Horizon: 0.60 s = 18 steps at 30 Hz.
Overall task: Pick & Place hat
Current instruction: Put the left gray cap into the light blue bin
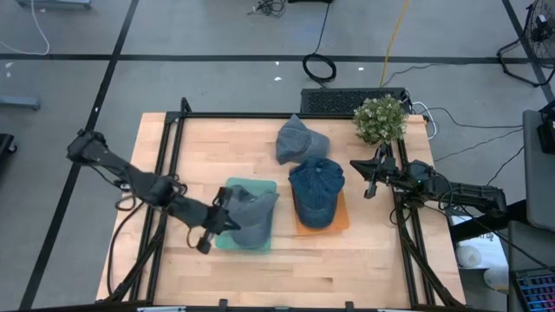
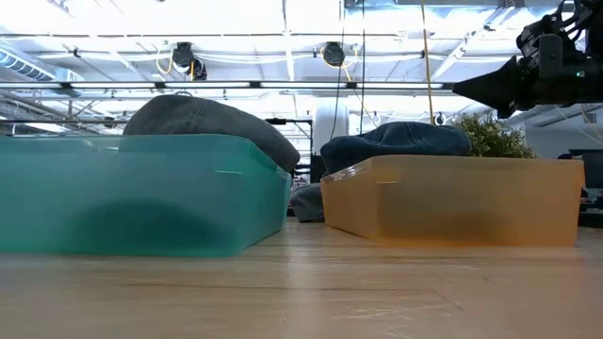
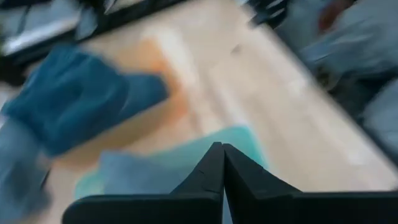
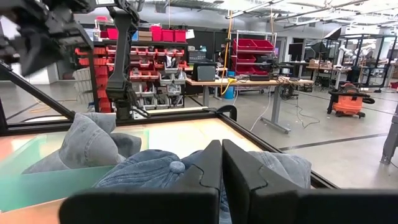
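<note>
A grey-blue hat lies in the teal bin, its crown rising over the rim in the low view. A dark blue hat lies in the orange bin. A third, grey-blue hat rests on the table behind them. My left gripper is shut and empty over the teal bin's left part; its wrist view looks down on the bin. My right gripper is shut and empty, raised to the right of the orange bin.
A potted plant stands at the table's far right corner. A black frame runs along the table's left, far and right sides. Bare wood lies along the near edge.
</note>
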{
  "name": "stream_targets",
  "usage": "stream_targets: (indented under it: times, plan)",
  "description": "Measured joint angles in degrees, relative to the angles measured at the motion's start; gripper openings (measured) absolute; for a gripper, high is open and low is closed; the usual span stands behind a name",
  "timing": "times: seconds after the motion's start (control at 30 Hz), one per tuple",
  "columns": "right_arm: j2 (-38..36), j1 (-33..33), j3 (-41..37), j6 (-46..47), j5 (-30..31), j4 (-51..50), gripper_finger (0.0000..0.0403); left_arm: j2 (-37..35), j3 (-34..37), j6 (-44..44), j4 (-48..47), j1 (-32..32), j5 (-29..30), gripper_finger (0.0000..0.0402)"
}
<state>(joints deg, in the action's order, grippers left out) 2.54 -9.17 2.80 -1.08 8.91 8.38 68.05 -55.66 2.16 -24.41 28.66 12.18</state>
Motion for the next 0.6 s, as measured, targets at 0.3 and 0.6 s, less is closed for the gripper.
stream_targets:
  times: [0.3,0.6]
  plan:
    - [0.01,-0.02,-0.01,0.0,0.0,0.0,0.0,10.83,0.0,-10.25,-2.87,0.16,1.73,0.0002]
    - [0.01,0.01,0.01,0.0,0.0,0.0,0.0,17.75,0.03,-23.23,-11.58,-3.08,4.96,0.0001]
